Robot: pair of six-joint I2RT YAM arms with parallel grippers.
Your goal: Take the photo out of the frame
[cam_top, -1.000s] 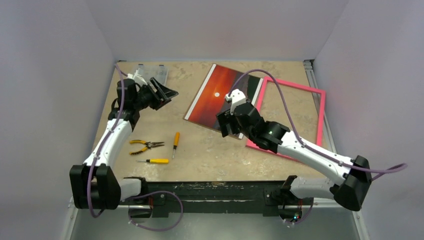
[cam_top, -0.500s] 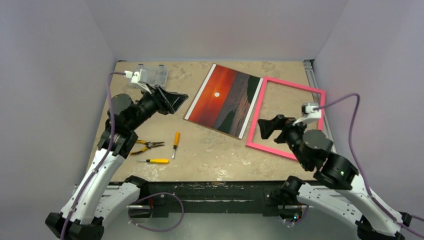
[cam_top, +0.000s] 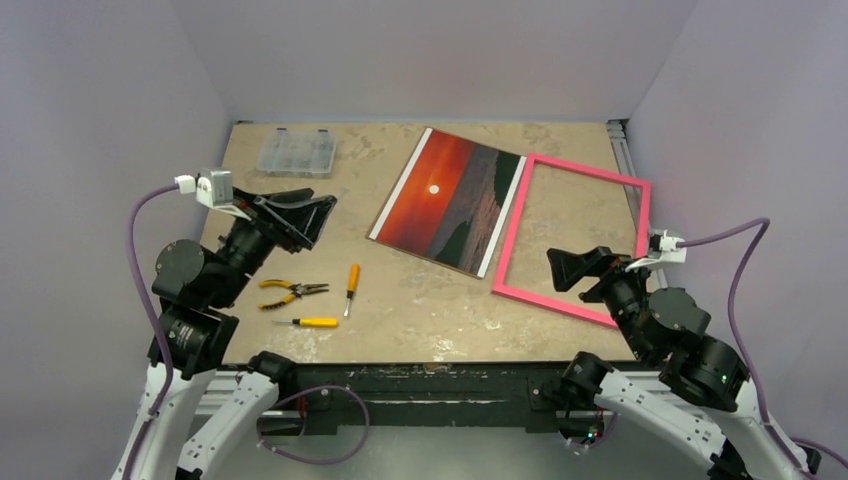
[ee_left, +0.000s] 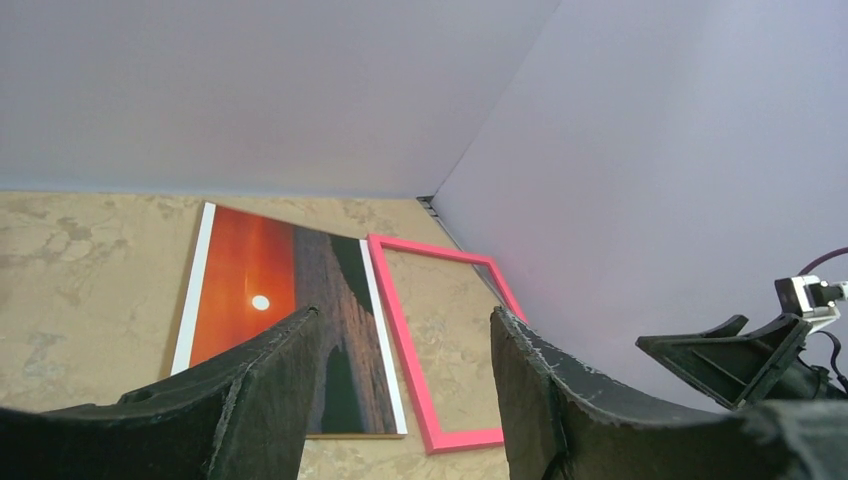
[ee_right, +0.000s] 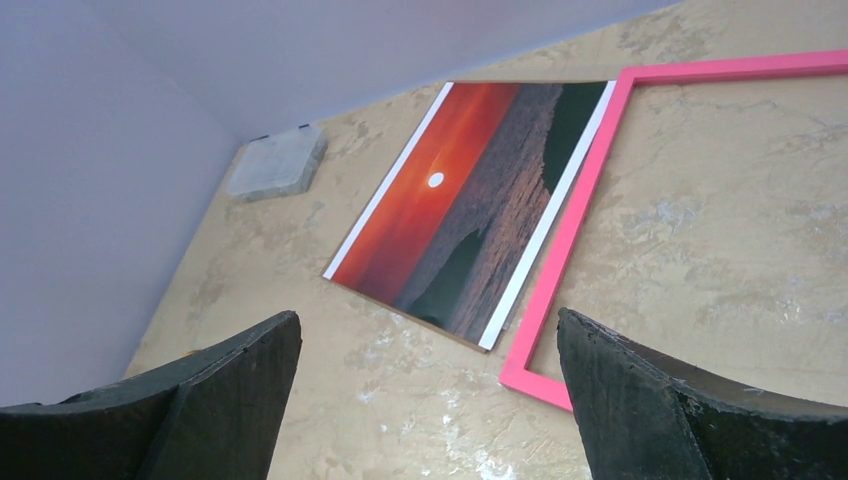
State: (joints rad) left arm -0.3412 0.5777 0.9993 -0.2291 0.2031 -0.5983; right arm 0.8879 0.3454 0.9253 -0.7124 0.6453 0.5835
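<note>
The photo (cam_top: 450, 200), a sunset print with white edge strips, lies flat face up on the table, outside the frame. It also shows in the left wrist view (ee_left: 275, 310) and the right wrist view (ee_right: 470, 210). The pink frame (cam_top: 512, 230) lies flat just right of it, empty, touching the photo's right edge; it shows in the wrist views too (ee_left: 400, 330) (ee_right: 570, 240). My left gripper (cam_top: 305, 215) is open and empty, raised left of the photo. My right gripper (cam_top: 575, 270) is open and empty, raised near the frame's near edge.
Yellow-handled pliers (cam_top: 290, 290) and two screwdrivers (cam_top: 351, 285) (cam_top: 312, 322) lie on the near left of the table. A clear plastic parts box (cam_top: 295, 152) sits at the far left. Grey walls enclose the table.
Both arms have pulled back toward the near edge and risen. The right gripper moved away from the photo; the left gripper swung away from the parts box. Photo and frame have not moved.
</note>
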